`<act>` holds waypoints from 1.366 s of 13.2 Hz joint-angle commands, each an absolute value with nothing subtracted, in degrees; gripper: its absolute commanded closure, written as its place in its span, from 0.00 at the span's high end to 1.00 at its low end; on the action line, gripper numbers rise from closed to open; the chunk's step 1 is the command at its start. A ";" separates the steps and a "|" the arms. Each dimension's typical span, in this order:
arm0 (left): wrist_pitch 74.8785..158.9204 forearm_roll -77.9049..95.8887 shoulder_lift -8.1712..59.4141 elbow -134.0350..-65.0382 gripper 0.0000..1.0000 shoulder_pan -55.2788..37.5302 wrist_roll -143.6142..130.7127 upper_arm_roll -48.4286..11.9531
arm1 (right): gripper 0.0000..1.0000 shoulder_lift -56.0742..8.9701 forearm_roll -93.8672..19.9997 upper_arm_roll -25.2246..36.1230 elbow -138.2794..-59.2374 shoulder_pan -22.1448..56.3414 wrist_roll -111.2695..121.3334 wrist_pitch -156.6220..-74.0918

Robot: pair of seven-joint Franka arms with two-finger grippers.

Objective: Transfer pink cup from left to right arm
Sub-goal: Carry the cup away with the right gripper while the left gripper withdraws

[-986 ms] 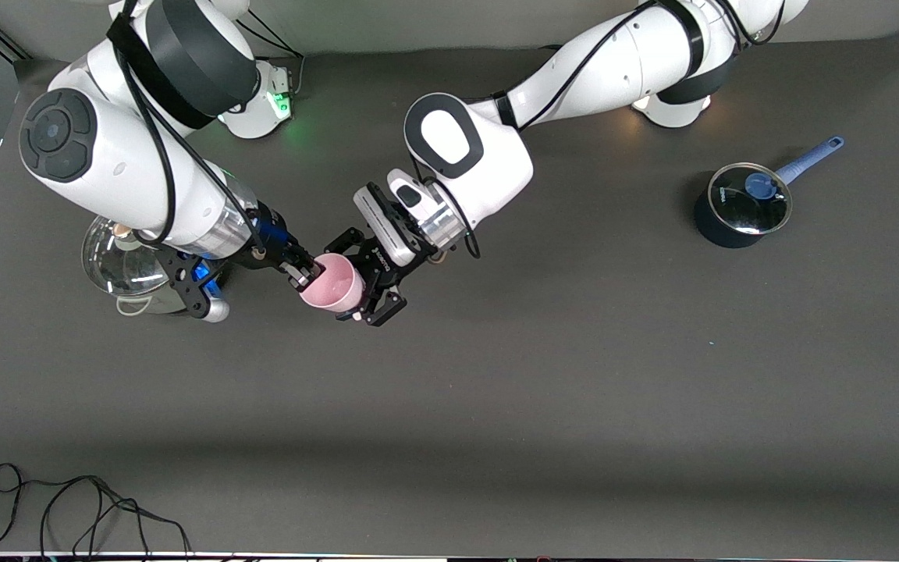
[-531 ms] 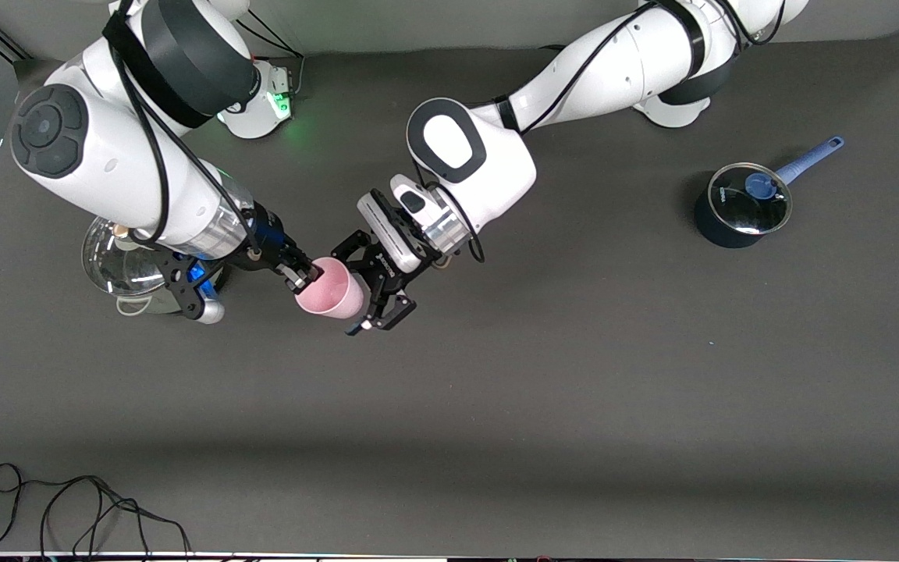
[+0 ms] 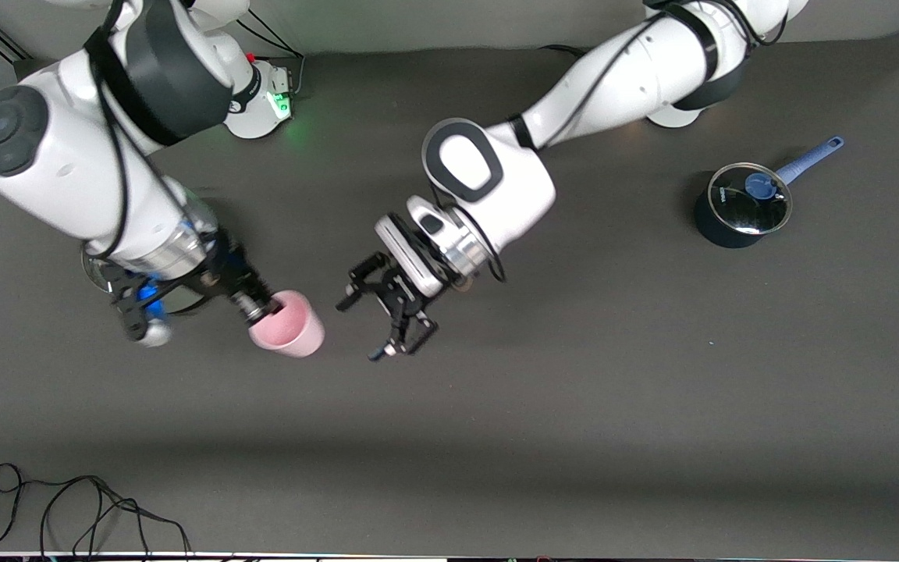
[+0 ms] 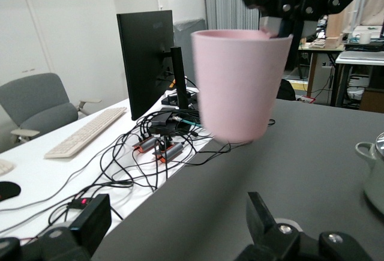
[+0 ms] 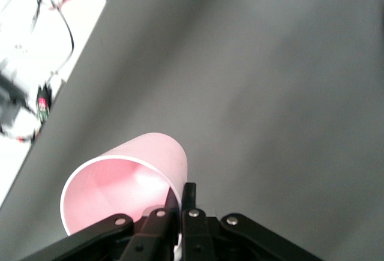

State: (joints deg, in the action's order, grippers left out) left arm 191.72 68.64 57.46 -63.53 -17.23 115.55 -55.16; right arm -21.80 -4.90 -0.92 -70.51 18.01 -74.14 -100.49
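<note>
The pink cup (image 3: 292, 331) is a small pale-pink tumbler, tilted and held over the table toward the right arm's end. My right gripper (image 3: 264, 312) is shut on its rim, one finger inside and one outside, as the right wrist view shows at the gripper (image 5: 180, 204) and cup (image 5: 129, 180). My left gripper (image 3: 362, 328) is open and empty, a short gap from the cup's base. In the left wrist view the cup (image 4: 239, 84) hangs apart from my left gripper (image 4: 174, 220), whose fingers (image 4: 261, 214) stand wide.
A dark-blue saucepan with glass lid (image 3: 740, 206) stands toward the left arm's end. A glass-lidded pot (image 3: 95, 270) sits mostly hidden under the right arm; its edge shows in the left wrist view (image 4: 375, 166). A black cable (image 3: 67, 507) lies by the table's near edge.
The left gripper opened, let go of the cup and drew back. The right gripper kept the cup's rim and carried it away toward the right arm's end.
</note>
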 commanded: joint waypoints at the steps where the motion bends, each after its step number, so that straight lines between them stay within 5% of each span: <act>1: 182.15 66.01 52.92 -74.24 1.00 -7.06 114.78 -55.28 | 0.00 -22.76 -3.52 3.32 -69.78 16.36 -66.40 -101.60; 9: 145.51 49.15 48.78 -87.09 1.00 18.51 114.52 -54.67 | 0.00 -22.59 -5.19 5.89 -70.49 -4.99 -5.17 -96.87; 13: 123.10 34.66 48.69 -87.10 1.00 31.52 111.90 -54.67 | 0.00 -23.37 -5.10 5.89 -72.41 -7.91 9.29 -94.92; 18: 101.63 20.33 48.78 -85.34 1.00 44.89 109.44 -54.67 | 0.00 -31.97 -3.87 6.06 -73.21 -8.09 21.61 -98.51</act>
State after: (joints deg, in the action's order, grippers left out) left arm 106.14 24.46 50.95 -84.15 41.55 112.26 -54.60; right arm -28.08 -4.48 6.02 -74.28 -8.02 17.24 -96.85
